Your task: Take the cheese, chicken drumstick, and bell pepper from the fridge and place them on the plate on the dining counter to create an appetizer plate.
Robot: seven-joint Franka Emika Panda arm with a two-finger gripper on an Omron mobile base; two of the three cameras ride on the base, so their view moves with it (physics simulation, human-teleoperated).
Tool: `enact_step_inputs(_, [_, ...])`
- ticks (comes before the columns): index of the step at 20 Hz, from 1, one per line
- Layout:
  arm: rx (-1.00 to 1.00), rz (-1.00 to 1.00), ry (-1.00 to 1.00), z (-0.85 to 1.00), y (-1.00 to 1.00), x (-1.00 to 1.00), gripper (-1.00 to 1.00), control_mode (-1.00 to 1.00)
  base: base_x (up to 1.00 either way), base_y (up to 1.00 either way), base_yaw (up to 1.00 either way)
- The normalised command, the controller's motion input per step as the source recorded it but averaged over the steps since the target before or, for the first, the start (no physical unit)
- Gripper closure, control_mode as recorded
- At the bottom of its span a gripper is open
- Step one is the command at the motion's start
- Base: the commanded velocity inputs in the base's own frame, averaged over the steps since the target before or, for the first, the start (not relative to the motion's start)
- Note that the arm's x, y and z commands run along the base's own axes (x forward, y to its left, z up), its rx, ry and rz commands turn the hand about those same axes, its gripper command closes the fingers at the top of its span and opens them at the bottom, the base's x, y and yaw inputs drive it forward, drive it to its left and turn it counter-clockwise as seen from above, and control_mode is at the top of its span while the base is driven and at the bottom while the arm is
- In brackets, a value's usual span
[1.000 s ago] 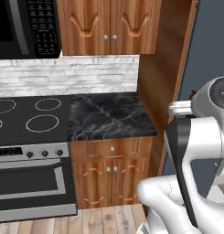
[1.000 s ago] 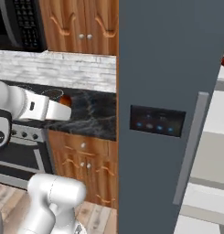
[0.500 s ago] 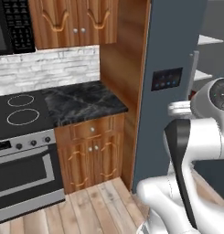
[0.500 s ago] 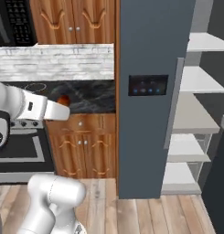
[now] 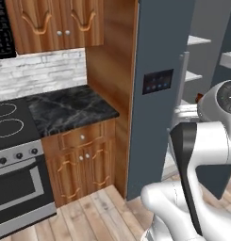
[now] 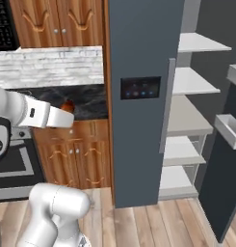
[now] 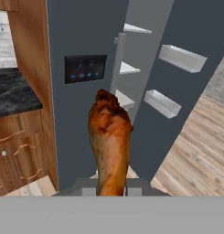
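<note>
My gripper (image 7: 111, 190) is shut on the chicken drumstick (image 7: 109, 137), a brown lumpy piece that stands up from between the fingers in the hand view. In the right base view the chicken drumstick (image 6: 67, 105) pokes out at the end of my white forearm, left of the fridge (image 6: 138, 53). The slate-grey fridge (image 5: 157, 61) stands ahead with its black panel (image 7: 85, 68) of blue lights. To the panel's right, the fridge is open and several white shelves (image 6: 187, 116) show inside. The cheese, bell pepper, plate and dining counter are out of view.
The open fridge door (image 6: 225, 164) with its bins (image 7: 182, 57) stands at the right. A narrow black marble worktop (image 5: 70, 110) over wooden drawers and a stove (image 5: 11, 141) lie to the left. Wood floor (image 6: 138, 226) runs in front of the fridge.
The whole picture has shifted: the base has turned, so stove and worktop slid left and the open fridge came into view. The grip on the drumstick is unchanged.
</note>
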Motion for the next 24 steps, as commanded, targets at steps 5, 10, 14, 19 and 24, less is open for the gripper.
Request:
enact_step_inputs(5, [0.0, 0.0, 0.0, 0.0, 0.0, 0.0, 1.0, 1.0, -0.75, 0.85, -0.41])
enact_step_inputs(10, [0.0, 0.0, 0.0, 0.0, 0.0, 0.0, 1.0, 1.0, -0.75, 1.0, -0.31])
enact_step_inputs(14, [0.0, 0.0, 0.0, 0.0, 0.0, 0.0, 1.0, 1.0, -0.78, 0.88, -0.47])
enact_step_inputs(19, [0.0, 0.0, 0.0, 0.0, 0.0, 0.0, 1.0, 1.0, -0.61, 1.0, -0.09])
enact_step_inputs(24, [0.0, 0.0, 0.0, 0.0, 0.0, 0.0, 1.0, 1.0, -0.63, 1.0, -0.05])
